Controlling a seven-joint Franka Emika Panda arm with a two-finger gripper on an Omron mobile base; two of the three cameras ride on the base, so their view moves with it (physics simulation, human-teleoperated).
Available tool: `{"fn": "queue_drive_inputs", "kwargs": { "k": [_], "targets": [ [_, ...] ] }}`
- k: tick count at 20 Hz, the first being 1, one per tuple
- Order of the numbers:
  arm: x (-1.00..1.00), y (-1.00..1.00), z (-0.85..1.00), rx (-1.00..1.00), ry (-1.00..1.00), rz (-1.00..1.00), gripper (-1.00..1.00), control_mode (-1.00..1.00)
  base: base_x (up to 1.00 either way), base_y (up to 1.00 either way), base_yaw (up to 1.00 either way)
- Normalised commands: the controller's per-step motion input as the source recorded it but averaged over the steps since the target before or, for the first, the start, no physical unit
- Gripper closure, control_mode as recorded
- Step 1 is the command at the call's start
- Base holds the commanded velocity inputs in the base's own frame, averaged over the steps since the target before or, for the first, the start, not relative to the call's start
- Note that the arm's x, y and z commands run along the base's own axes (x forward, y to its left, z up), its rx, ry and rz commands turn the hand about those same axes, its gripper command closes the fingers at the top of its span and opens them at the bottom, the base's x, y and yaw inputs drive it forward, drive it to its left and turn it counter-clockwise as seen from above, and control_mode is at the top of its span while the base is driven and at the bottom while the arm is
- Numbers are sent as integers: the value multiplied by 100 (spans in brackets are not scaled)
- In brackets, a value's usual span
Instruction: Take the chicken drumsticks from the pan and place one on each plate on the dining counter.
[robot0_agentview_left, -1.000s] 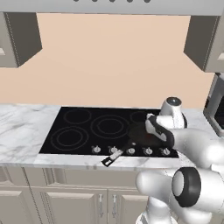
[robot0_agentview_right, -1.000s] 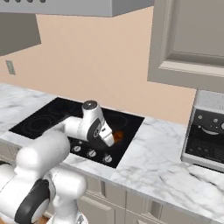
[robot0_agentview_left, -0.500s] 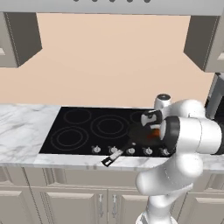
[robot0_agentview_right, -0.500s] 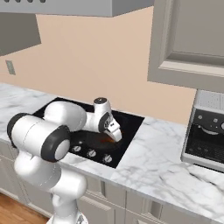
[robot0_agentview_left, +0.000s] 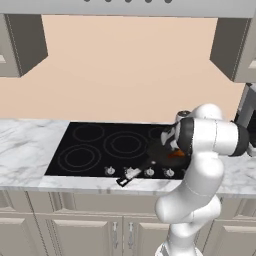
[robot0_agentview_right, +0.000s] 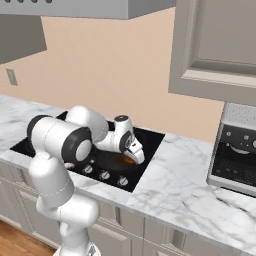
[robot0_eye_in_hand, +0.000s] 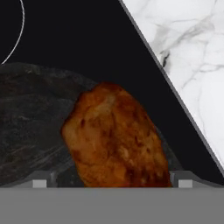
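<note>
The hand (robot0_eye_in_hand: 112, 186) hung spread just above a chicken drumstick (robot0_eye_in_hand: 116, 138) in the pan (robot0_eye_in_hand: 35, 127), fingertips (robot0_eye_in_hand: 39, 183) flanking it, its long axis running between them.

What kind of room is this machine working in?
It looks like a home kitchen, computer-rendered. A black cooktop sits in a marble counter, cabinets hang above, and a drumstick lies in a pan.
</note>
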Motion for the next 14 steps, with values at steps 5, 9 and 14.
{"fn": "queue_drive_inputs", "kwargs": {
  "k": [5,9,14],
  "targets": [
    [0,0,-54,-7,6,-3,-100,-100,0,0,0],
    [-1,0,-56,-8,8,-4,100,-100,0,0,0],
    [-28,-39,-68,-1,1,-6,100,-100,0,0,0]
  ]
}}
